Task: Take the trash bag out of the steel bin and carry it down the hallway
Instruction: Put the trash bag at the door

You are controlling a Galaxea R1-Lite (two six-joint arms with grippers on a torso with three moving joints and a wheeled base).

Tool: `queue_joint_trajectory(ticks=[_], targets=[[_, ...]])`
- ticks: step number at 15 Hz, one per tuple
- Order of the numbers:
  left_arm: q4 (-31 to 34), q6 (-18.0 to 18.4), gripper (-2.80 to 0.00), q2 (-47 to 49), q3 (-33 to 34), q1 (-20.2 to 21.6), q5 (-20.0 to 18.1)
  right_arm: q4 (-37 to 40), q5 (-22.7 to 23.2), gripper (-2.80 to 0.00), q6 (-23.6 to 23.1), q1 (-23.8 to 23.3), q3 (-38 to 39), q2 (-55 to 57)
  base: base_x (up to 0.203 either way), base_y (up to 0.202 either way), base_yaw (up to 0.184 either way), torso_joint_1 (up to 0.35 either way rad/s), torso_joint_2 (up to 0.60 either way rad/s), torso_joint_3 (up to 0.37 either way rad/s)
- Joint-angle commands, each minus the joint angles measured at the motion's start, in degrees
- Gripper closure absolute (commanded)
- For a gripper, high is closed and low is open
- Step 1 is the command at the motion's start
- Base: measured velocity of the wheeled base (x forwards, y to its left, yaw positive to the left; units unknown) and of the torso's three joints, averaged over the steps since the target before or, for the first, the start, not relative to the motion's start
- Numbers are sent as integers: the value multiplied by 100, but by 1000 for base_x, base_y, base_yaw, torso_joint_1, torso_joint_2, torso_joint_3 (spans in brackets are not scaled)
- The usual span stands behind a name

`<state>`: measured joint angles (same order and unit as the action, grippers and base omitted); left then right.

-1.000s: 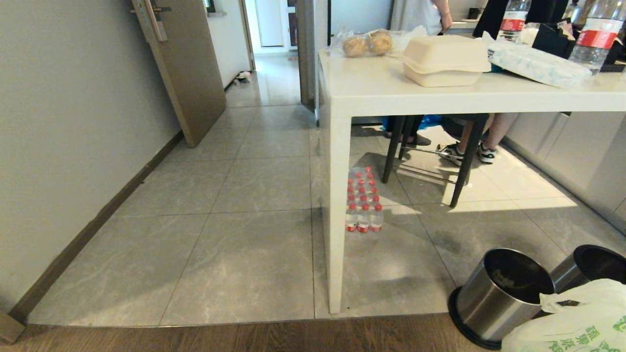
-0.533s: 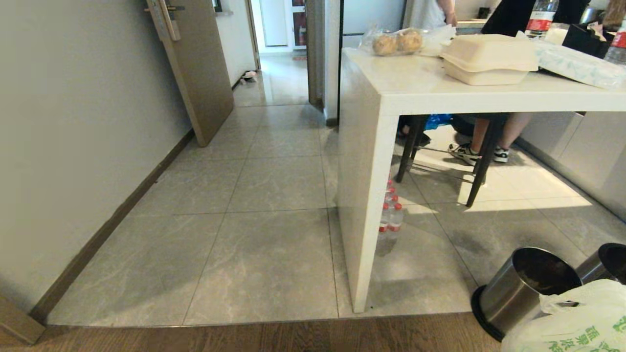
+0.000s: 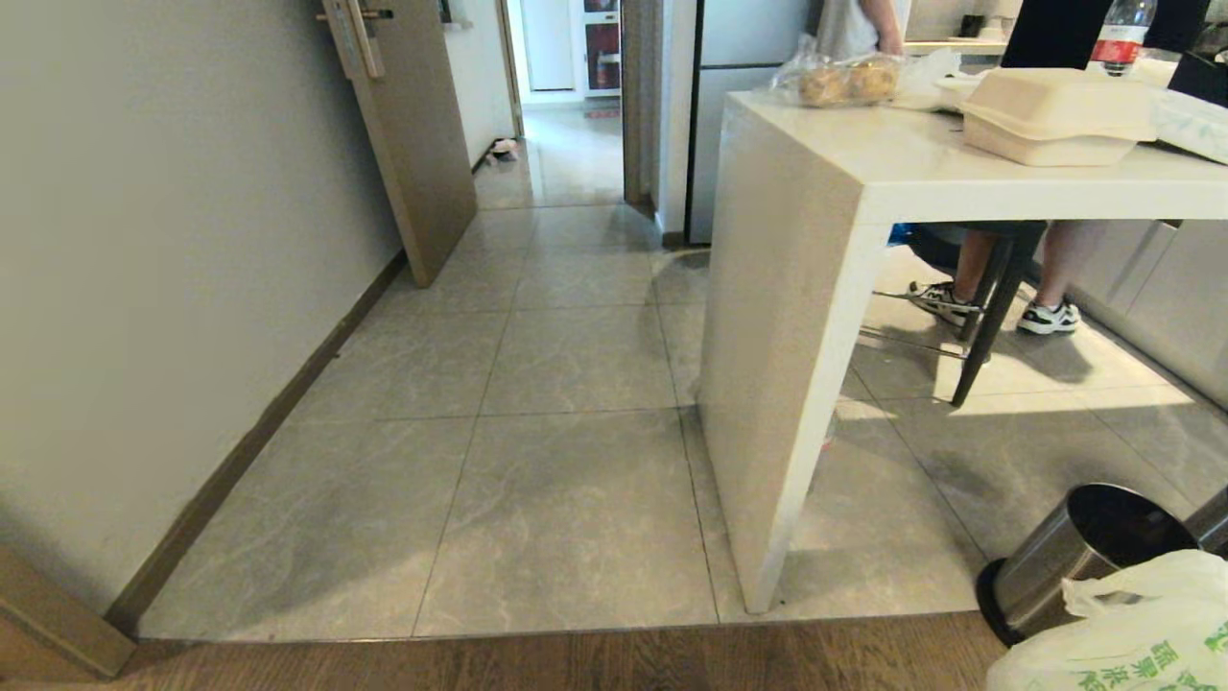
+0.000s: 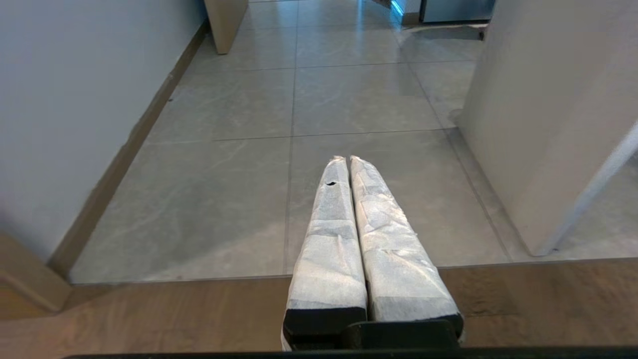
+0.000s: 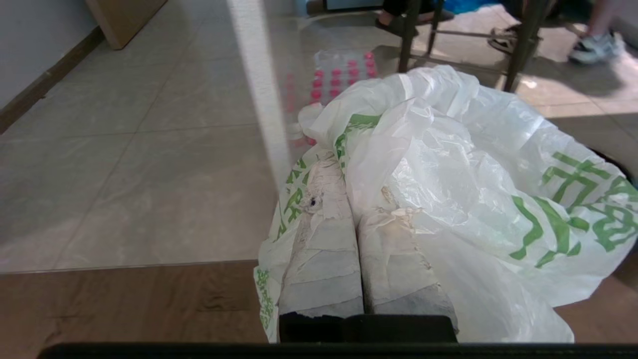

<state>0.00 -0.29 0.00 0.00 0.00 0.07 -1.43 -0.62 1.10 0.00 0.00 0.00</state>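
Observation:
The trash bag (image 3: 1122,633), thin white plastic with green characters, hangs at the bottom right of the head view, outside the steel bin (image 3: 1074,561). The bin stands on the tiles just behind the bag, its dark inside showing. In the right wrist view my right gripper (image 5: 349,182) is shut on the trash bag (image 5: 448,164), whose crinkled film bulges over and beside the taped fingers (image 5: 324,234). My left gripper (image 4: 347,160) is shut and holds nothing, pointing level over the grey tiles. The hallway (image 3: 566,221) runs ahead between the left wall and the table.
A white table (image 3: 796,384) with a solid side panel stands right of the passage, a food box (image 3: 1055,115) on top. A person's legs and a chair (image 3: 998,288) are under it. An open brown door (image 3: 413,144) juts from the left wall. A pack of bottles (image 5: 344,70) lies behind the table panel.
The whole scene has slid to the right in the head view, so the camera has moved leftwards. The bag keeps its place in the bottom right corner of the picture.

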Motion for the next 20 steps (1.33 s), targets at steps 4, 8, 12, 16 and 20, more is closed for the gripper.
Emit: queue_joint_trajectory(ticks=[4, 8, 12, 16, 20], targets=[[0, 2, 0, 0, 0, 0, 1, -3, 1, 0, -1, 0, 53, 9, 0, 191, 1, 4, 3, 3], [0, 20, 0, 0, 0, 0, 1, -23, 9, 0, -55, 0, 52, 9, 0, 195, 0, 3, 2, 0], [0, 20, 0, 0, 0, 0, 1, -8, 18, 0, -48, 0, 53, 9, 0, 83, 3, 1, 2, 4], [0, 17, 0, 0, 0, 0, 1, -16, 18, 0, -48, 0, 53, 6, 0, 0, 0, 0, 0, 0], [0, 20, 0, 0, 0, 0, 1, -7, 18, 0, -48, 0, 53, 9, 0, 0, 0, 0, 0, 0]])
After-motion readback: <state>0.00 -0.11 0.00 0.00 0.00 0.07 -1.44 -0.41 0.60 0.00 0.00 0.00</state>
